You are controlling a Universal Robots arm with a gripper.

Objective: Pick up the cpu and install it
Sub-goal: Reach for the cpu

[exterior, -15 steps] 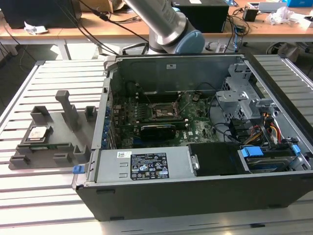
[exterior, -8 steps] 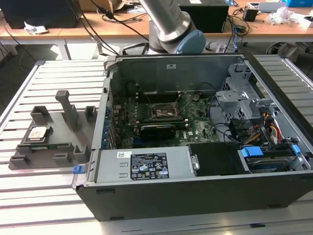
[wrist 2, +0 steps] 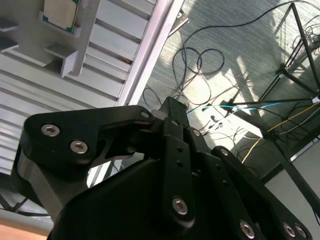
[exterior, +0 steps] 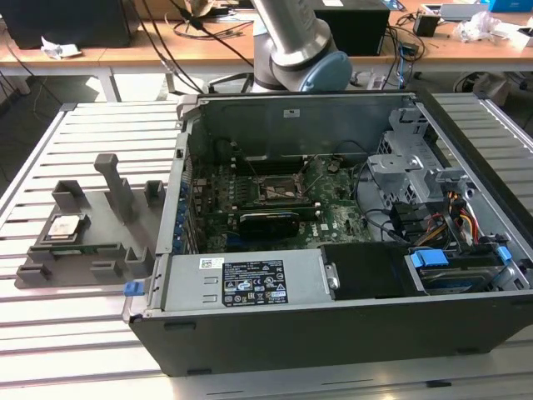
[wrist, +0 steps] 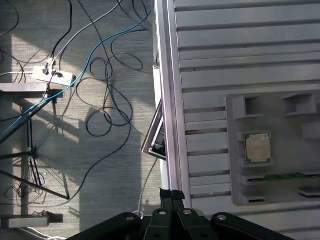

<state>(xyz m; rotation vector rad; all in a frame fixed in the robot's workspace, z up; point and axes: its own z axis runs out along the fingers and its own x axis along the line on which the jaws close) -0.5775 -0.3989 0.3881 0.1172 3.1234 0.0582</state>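
The exterior view takes in the open computer case [exterior: 333,342] on the slatted worktop [exterior: 92,333]. The dark motherboard socket [exterior: 279,190] lies inside it, and a grey fixture [exterior: 100,250] sits just beside the case at the exterior view's left. The cpu [exterior: 65,227] lies flat in a pocket of that fixture, well apart from the socket. The arm [exterior: 296,37] rises behind the case's far wall and is cut off by the picture's edge.

Both wrist views look past the black body of the hand [wrist: 170,215] towards the worktop's edge. There the cpu rests in the fixture, apart from the hand and with nothing touching it. The first wrist view adds the carpeted floor [wrist: 75,165], strewn with loose cables [wrist: 107,107] and a power strip [wrist: 52,75]. In the second wrist view the cpu is clipped by the frame's edge. The hand is closed; nothing is seen in its hold.
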